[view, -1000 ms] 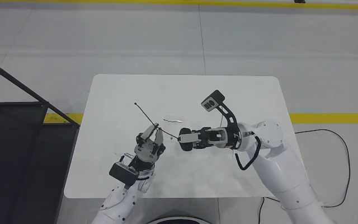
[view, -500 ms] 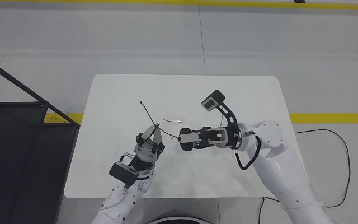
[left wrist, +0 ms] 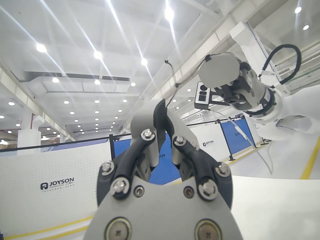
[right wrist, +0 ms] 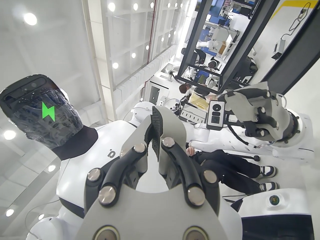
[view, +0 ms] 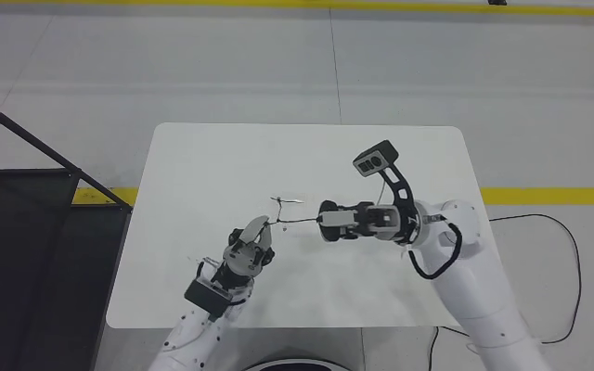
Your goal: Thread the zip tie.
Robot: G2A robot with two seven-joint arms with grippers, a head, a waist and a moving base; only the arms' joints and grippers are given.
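Your right gripper (view: pixel 321 221), clamped on the zip tie (view: pixel 295 220), pulled right. The left gripper (view: pixel 263 225) pinches it too, so the tail is likely threaded.

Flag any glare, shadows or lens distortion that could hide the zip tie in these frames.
Top view: even light, faint shadows, and the zip tie reads as a thin dark line over the white table. Left wrist view: the ceiling lamps flare into long streaks, the tie is a thin thread against that bright ceiling, and straight beams bow. Right wrist view: ceiling lamps bloom and walls curve toward the edges.
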